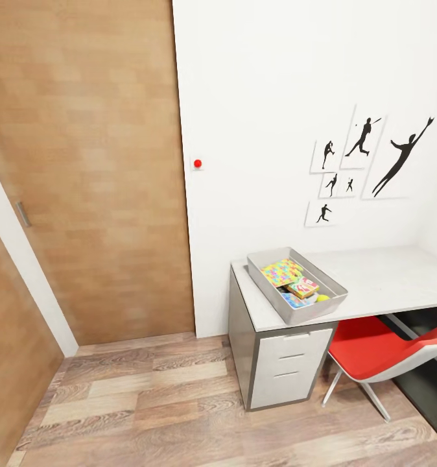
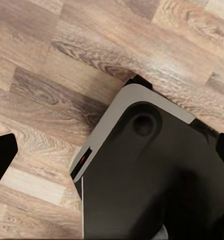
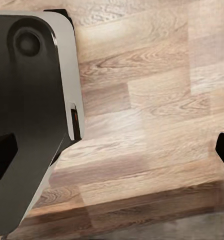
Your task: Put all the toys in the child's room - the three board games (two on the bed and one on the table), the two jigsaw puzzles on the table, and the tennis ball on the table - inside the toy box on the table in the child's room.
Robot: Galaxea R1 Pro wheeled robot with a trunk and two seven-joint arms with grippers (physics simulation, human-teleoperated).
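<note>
Head view showed the toy box [image 1: 296, 285] sitting near the left end of the table [image 1: 387, 279], angled to the wall, with a jigsaw puzzle [image 1: 282, 272] lying uppermost, a printed board game [image 1: 303, 286] beside it, something light blue [image 1: 295, 301] lower down, and the tennis ball [image 1: 323, 298] tucked against the near rim. The bed was out of frame, so whether any game remained outside the box could not be judged. A red chair [image 1: 380, 350] stood pushed under the tabletop just beside the drawers [image 1: 290, 366], and a wooden door [image 1: 89, 168] filled the wall to the left. The likeliest trouble was the base: driving in or turning near the desk could clip the chair or the desk corner, and a jolt might shift the box toward the edge. Wrist views gave what the head camera lacked, both looking down at the plank floor [image 2: 52, 90] and the robot's dark base [image 2: 151, 175]. In each, dark fingertips [image 3: 2, 155] sat at opposite margins, so both claws looked spread wide and empty.
</note>
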